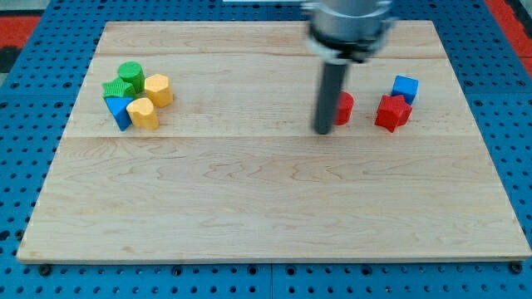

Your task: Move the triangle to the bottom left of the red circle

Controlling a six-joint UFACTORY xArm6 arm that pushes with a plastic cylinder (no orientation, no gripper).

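Pale wooden board point(249, 191) lay over blue pegboard point(25, 100), and my tip point(322, 130), a bare rod holding nothing, stood just left of the red circle block point(344, 108), perhaps touching it. Beyond sat a red star block point(392, 113) and blue cube point(405, 88). Far toward the view's left, the blue triangle block point(119, 111) sat clustered with green blocks point(125, 80) and yellow blocks point(150, 101), so I judged a long leftward travel came first

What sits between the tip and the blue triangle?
The yellow heart block: in the camera view, it and bare board separate my tip from the blue triangle.
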